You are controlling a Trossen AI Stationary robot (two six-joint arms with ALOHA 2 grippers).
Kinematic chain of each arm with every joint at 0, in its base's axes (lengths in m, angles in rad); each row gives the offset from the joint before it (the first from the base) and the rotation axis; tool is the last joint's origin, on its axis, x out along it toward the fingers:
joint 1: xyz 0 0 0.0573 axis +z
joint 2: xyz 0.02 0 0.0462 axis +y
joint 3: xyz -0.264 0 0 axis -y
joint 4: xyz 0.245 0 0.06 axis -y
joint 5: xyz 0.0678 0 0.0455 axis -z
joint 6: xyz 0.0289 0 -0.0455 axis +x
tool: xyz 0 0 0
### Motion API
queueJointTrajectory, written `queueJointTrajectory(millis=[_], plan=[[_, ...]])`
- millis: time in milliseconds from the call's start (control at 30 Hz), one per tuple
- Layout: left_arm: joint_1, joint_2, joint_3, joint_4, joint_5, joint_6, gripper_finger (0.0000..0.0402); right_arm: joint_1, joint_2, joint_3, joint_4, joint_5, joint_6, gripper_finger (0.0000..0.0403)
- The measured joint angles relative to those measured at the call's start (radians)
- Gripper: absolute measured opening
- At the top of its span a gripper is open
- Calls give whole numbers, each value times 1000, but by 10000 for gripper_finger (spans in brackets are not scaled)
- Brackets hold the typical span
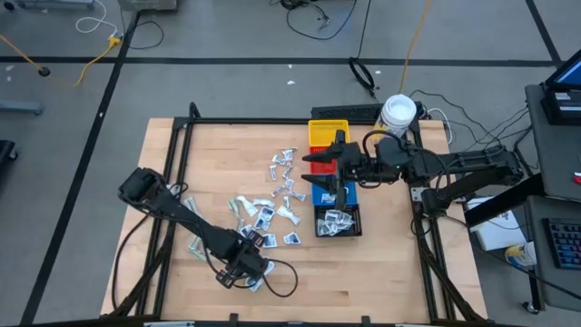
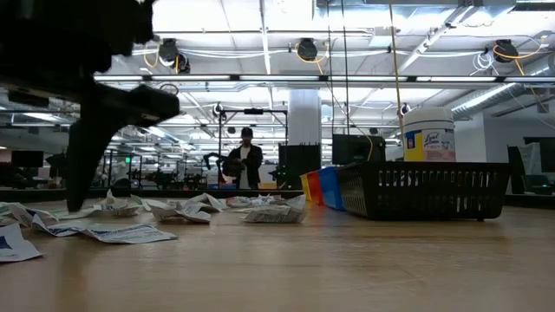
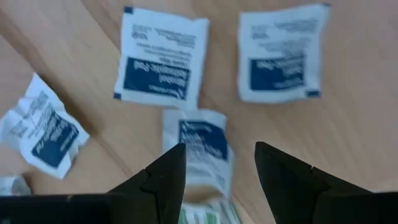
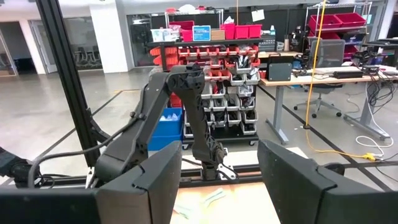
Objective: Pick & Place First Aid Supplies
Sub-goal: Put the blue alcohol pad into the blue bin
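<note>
My left gripper (image 3: 219, 163) hangs low over the near part of the bench (image 1: 381, 272), fingers parted and empty, with one white-and-blue packet (image 3: 202, 146) lying flat on the wood right between the tips. Two more square packets (image 3: 163, 57) lie just beyond it, side by side, and a crumpled one (image 3: 40, 130) sits off to one side; something pale green shows beneath the packet at my fingers, though I cannot tell what it is. I judge this to be the reach-and-pick step: I am lined up over a packet but have not closed on it yet. The next move calls for dropping the last bit until the tips touch the wood on either side, then closing gently so the thin packet buckles up into the grip rather than sliding away flat.

My right gripper (image 4: 219, 171) is held up above the row of bins, fingers apart and holding nothing, looking out level across the room. Below it the black bin (image 1: 338, 221) already has several packets in it, and the blue bin (image 1: 323, 194), red bin (image 1: 320, 167) and yellow bin (image 1: 328, 135) run in a line behind it. The rest of the first aid supplies (image 1: 272, 195) are scattered loose over the middle of the bench.

The bench is pale wood inside a black frame, with a white jar (image 1: 398, 113) at its far edge. Beyond lies an open workshop with shelving, red storage bins, desks and a person (image 2: 245, 160) standing far off
</note>
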Motion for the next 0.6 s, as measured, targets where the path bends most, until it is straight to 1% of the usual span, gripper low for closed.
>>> queueJointTrajectory(millis=[67, 133, 233, 400, 467, 600], plan=[[6, 0, -13, 2, -7, 0, 182, 0, 0, 0, -2, -1, 1, 208], [13, 0, -22, -2, -8, -9, 161, 0, -2, 0, -2, -1, 1, 208], [20, 0, -34, 1, -8, -13, 114, 0, -9, 0, -2, -1, 2, 208], [22, -1, -58, 49, 6, 4, 22, 0, -13, 0, -4, 0, 2, 208], [22, -3, -65, 63, 11, -19, 8, 0, -14, 0, -1, 0, 2, 208], [22, -8, -65, 53, 8, -59, 3, 0, -14, 0, -4, 0, 3, 208]])
